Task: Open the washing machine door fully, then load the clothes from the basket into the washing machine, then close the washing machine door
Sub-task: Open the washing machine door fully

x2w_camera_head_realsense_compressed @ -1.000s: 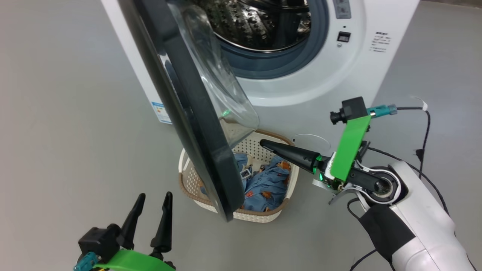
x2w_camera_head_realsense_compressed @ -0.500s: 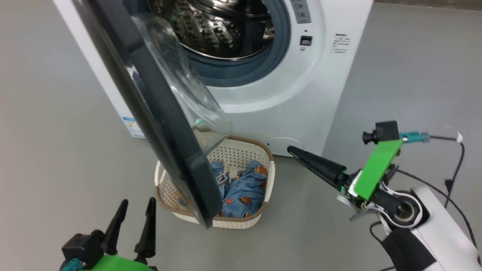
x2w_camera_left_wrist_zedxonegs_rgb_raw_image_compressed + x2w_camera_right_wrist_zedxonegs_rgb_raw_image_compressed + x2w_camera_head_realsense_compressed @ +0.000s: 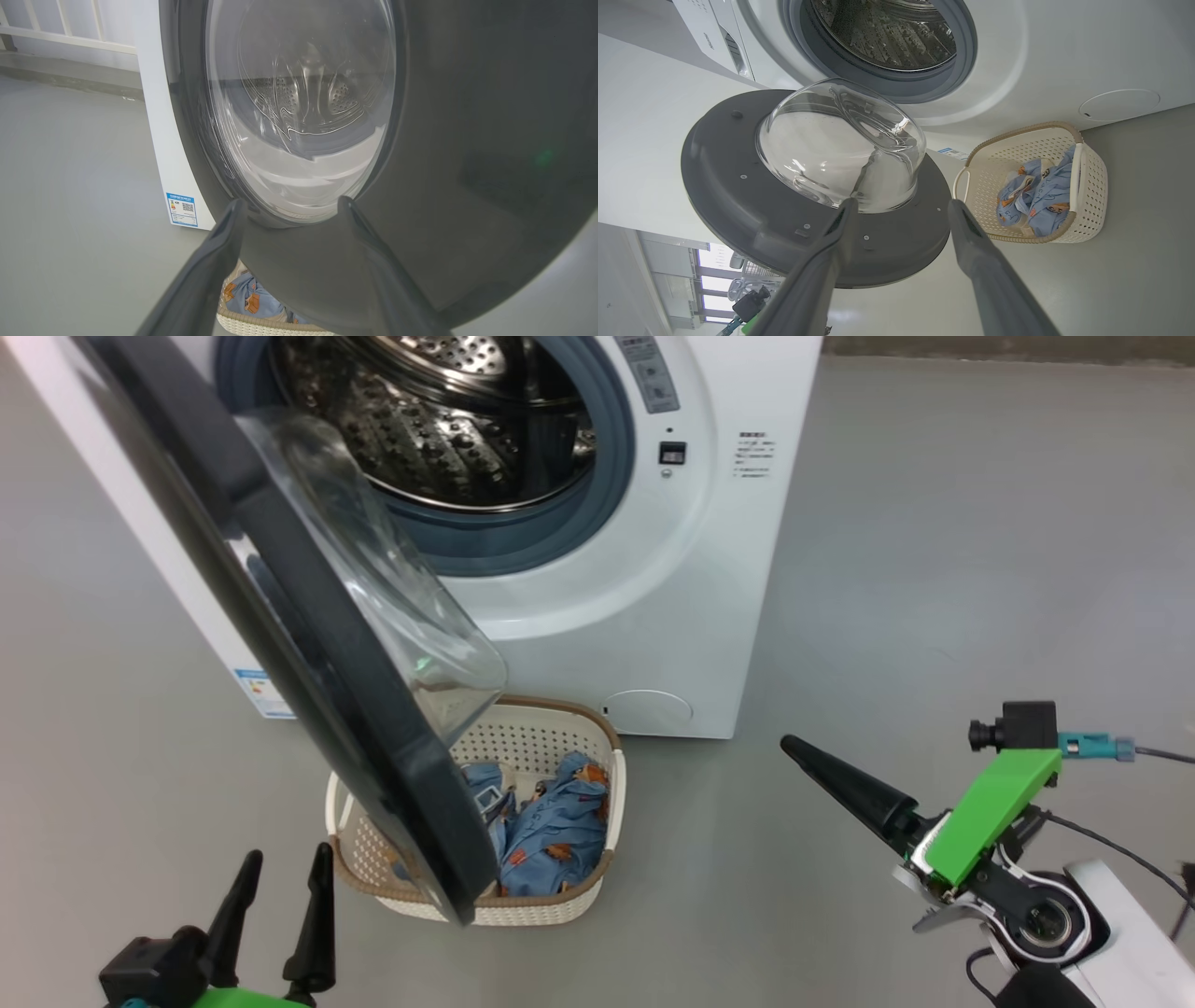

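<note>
Garments (image 3: 551, 821) of soft blue fabric printed with small orange-brown bears lie heaped in the small cream perforated plastic basket (image 3: 537, 910) with a brown woven-look rim, which stands on the grey floor (image 3: 934, 569) just in front of the big white front-loading washing machine (image 3: 709, 569). The large round glossy black door (image 3: 299, 644), with a bulging clear glass porthole (image 3: 411, 635), stands swung out to the left of the steel perforated drum (image 3: 439, 420), its lower edge crossing in front of the basket's left part in the head view. The left claw (image 3: 288, 852) hovers near the door's outer face, fingers spread wide, empty. The right claw (image 3: 902, 201), well apart from the basket on its right, is also wide, gripping nothing.
</note>
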You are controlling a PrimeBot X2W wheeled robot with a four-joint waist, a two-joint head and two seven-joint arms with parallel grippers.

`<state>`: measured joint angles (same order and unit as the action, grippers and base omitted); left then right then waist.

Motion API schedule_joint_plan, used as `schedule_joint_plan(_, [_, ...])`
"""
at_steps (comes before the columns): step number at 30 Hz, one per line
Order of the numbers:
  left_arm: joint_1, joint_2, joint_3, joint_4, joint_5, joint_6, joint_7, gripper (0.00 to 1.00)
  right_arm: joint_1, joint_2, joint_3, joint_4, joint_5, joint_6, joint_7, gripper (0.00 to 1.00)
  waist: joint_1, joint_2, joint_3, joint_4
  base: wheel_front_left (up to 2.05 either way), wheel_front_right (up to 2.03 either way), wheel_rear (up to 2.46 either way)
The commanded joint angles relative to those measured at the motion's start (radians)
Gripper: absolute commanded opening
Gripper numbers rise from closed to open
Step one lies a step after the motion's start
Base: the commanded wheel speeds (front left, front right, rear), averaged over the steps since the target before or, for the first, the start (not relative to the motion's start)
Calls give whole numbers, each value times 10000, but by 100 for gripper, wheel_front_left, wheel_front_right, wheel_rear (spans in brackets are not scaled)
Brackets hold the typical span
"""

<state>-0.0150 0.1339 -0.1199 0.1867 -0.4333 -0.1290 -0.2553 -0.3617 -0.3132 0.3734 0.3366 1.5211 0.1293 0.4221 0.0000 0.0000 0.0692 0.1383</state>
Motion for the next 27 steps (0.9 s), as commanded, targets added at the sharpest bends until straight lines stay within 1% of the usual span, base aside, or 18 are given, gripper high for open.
schedule_joint_plan(1, [-129, 240, 431, -306, 128, -17, -65, 100, 144, -168, 164, -298, -133, 14, -225, 100, 0, 0, -28, -173, 0, 0, 0])
schedule_joint_plan(5, [-81, 287, 564, -330, 134, -17, -65, 100, 344, -507, 410, -283, -449, 14, -711, 100, 0, 0, -55, -315, 0, 0, 0])
schedule_joint_plan(12, [67, 309, 722, -326, 160, -17, -65, 100, 622, -1032, 1022, -38, -1025, 14, -2102, 100, 0, 0, -234, -452, 0, 0, 0])
schedule_joint_plan(19, [206, 292, 857, -338, 192, -17, -65, 100, 677, -1551, 2123, 586, -2035, 14, -4118, 100, 0, 0, -355, -513, 0, 0, 0])
schedule_joint_plan(25, [246, 295, 929, -337, 215, -17, -65, 100, 459, -1734, 2975, 1300, -2564, 14, -6083, 100, 0, 0, -412, -560, 0, 0, 0])
schedule_joint_plan(27, [244, 307, 927, -342, 229, -17, -65, 100, 356, -1785, 3196, 1526, -2783, 14, -6512, 100, 0, 0, -417, -569, 0, 0, 0])
